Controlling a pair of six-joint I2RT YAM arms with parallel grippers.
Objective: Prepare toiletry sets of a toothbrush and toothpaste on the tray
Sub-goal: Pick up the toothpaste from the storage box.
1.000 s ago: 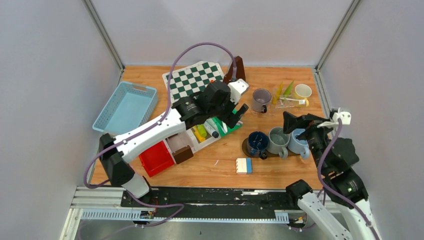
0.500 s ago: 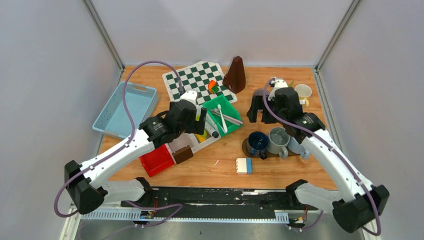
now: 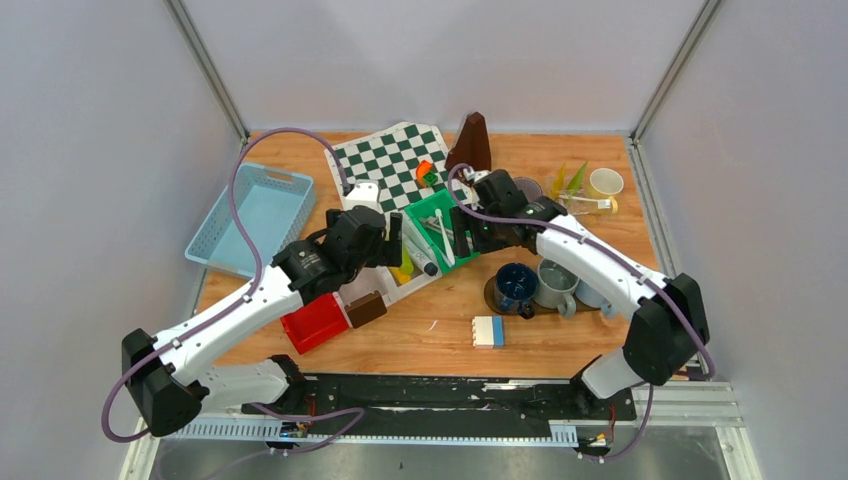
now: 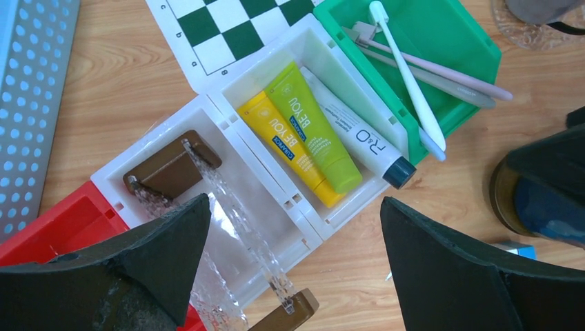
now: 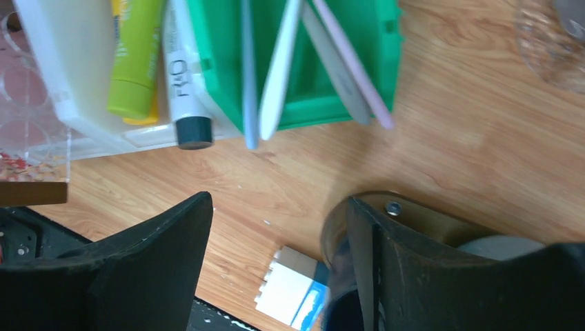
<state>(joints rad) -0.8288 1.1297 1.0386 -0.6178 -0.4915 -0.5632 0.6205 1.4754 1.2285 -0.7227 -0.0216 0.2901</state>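
Right arm (image 3: 590, 255) swung over green bin (image 3: 428, 206) of toothbrushes (image 3: 443, 238), beside chessboard (image 3: 388, 160).

The table (image 3: 560, 345) is viewed from high above its near edge. The green bin (image 4: 441, 41), shared by all 3 views, is looked down on closely by both wrist cameras.

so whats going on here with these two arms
Two robot arms are putting together toothbrush-and-toothpaste sets, and neither holds anything right now. The left gripper hangs open over the white tray compartment, where a yellow tube, a green tube and a white tube lie. The right gripper is open at the near end of the green bin of toothbrushes. The dark blue mug and grey-green mug nearby look empty.
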